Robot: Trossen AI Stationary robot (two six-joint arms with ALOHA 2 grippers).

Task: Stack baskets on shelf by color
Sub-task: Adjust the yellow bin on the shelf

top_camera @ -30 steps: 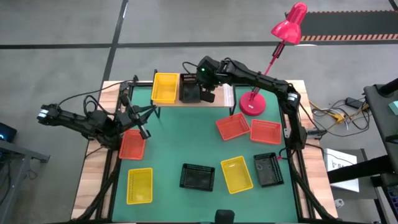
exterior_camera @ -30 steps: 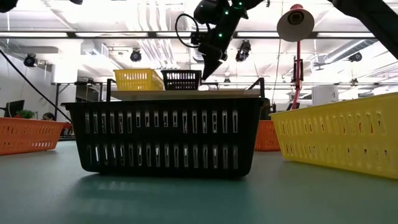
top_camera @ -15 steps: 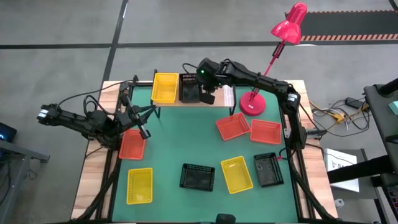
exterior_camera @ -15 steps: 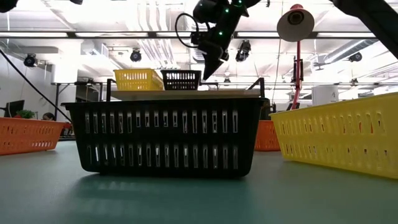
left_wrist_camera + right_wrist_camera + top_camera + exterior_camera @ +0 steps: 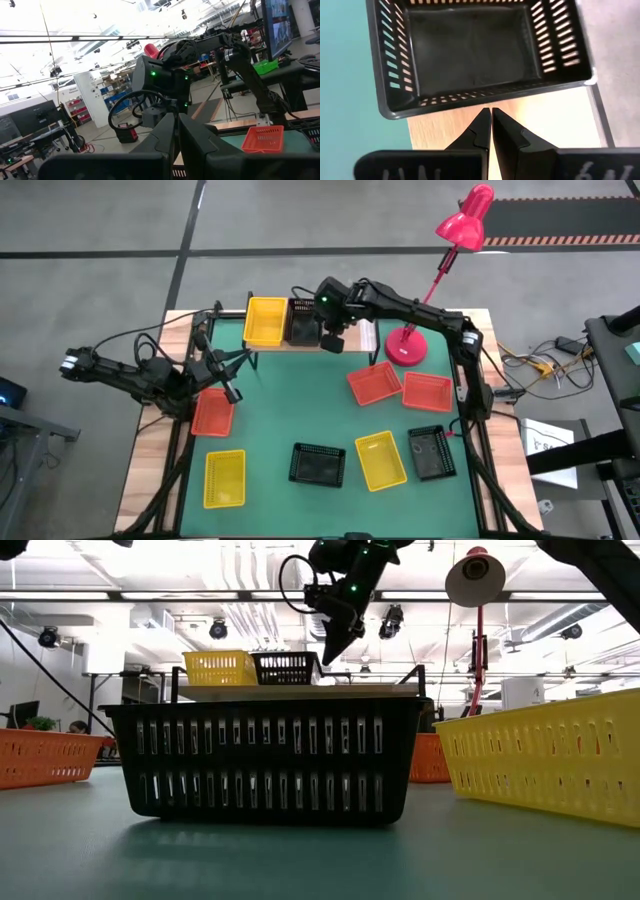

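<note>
On the wooden shelf (image 5: 360,338) at the table's far edge, a yellow basket (image 5: 265,320) stands with a black basket (image 5: 302,322) close beside it, both on their bases. My right gripper (image 5: 329,337) is shut and hangs over the shelf at the black basket's right side (image 5: 327,650). The right wrist view looks into that black basket (image 5: 475,50) on the plank. My left gripper (image 5: 230,385) is shut and waits above the far end of an orange basket (image 5: 212,412) at the table's left. My right gripper has its shut fingertips (image 5: 485,117) at the outer face of the black basket's long right wall (image 5: 485,94), near the middle. It comes slanting down from the table's right. The basket stands flat on the shelf plank.
On the green mat lie three orange baskets (image 5: 374,384) (image 5: 427,391), two yellow ones (image 5: 381,460) (image 5: 224,478) and two black ones (image 5: 318,464) (image 5: 432,452). The pink lamp's base (image 5: 406,347) stands right of the shelf. The low view is filled by a near black basket (image 5: 265,760).
My right gripper, still shut, has moved a little toward the table's left. The black basket has slid along the plank toward the yellow basket and now stands right next to it.
</note>
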